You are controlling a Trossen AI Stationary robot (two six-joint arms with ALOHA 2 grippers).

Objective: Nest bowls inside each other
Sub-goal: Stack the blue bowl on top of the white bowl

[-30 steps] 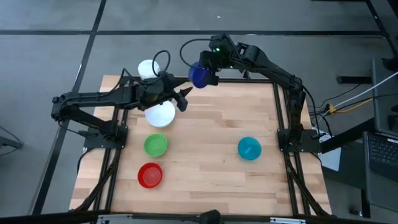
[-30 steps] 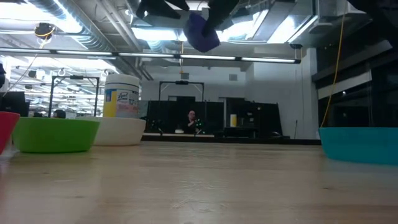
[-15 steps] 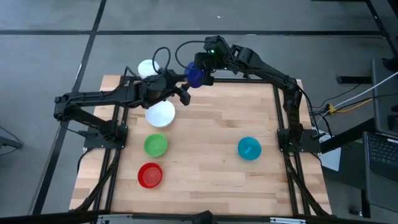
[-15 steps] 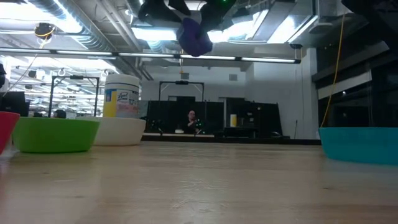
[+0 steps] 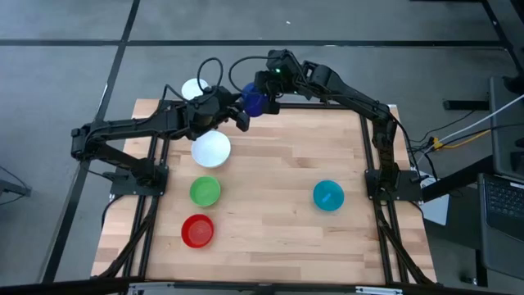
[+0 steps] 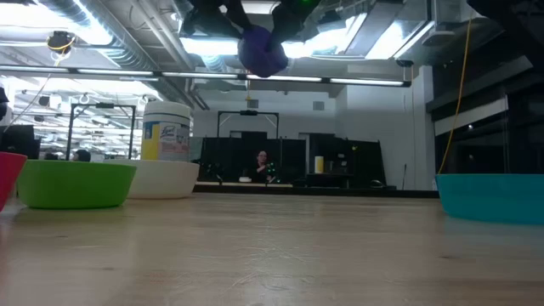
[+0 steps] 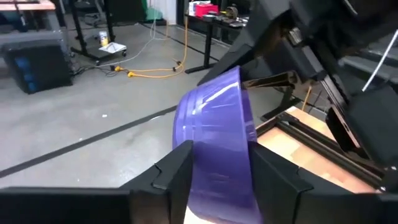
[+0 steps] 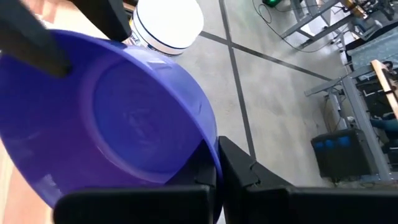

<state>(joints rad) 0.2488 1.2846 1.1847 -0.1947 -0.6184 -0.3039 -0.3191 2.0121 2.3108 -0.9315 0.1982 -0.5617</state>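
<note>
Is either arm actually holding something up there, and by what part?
Yes. The right gripper pinches the blue bowl by its rim, in the air. The left gripper has its jaws around the opposite rim; whether they have clamped cannot be told.

Canister (image 6: 166, 130) label print is too small to read

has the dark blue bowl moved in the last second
Yes. In the high view the dark blue bowl has shifted left toward the white canister, nearer the left gripper.
</note>
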